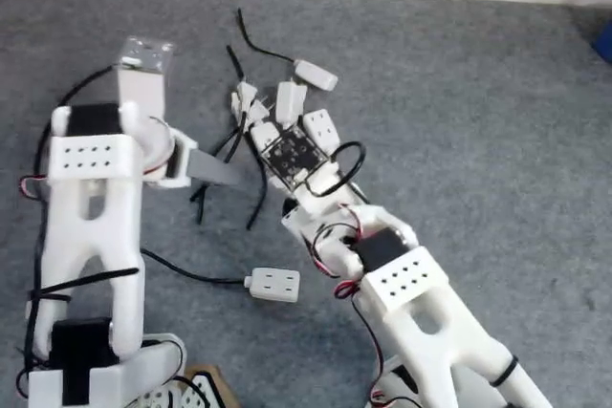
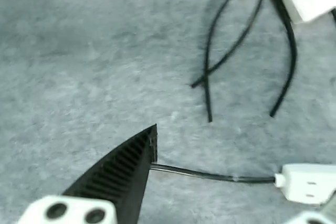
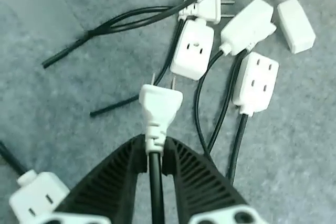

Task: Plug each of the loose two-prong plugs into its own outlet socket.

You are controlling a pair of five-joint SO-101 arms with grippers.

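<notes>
The right gripper (image 3: 154,145) has its fingers (image 3: 123,174) clamped on the neck of a two-prong plug (image 3: 160,103), leaving the prongs free and aimed at the outlet socket (image 3: 193,50) just beyond, at twelve o'clock on the worktop (image 1: 478,93), apparently lined up for insertion.

Held: white two-prong plug (image 3: 160,103) on a black cord, pinched between your right jaws, prongs aimed at a white outlet block (image 3: 192,50) just beyond | Cluster: loose plugs (image 3: 207,3) and triple outlet (image 3: 255,82) mid-surface, toward the far edge | Apart: lone outlet strip (image 1: 273,284) flat, nearer the front edge
</notes>
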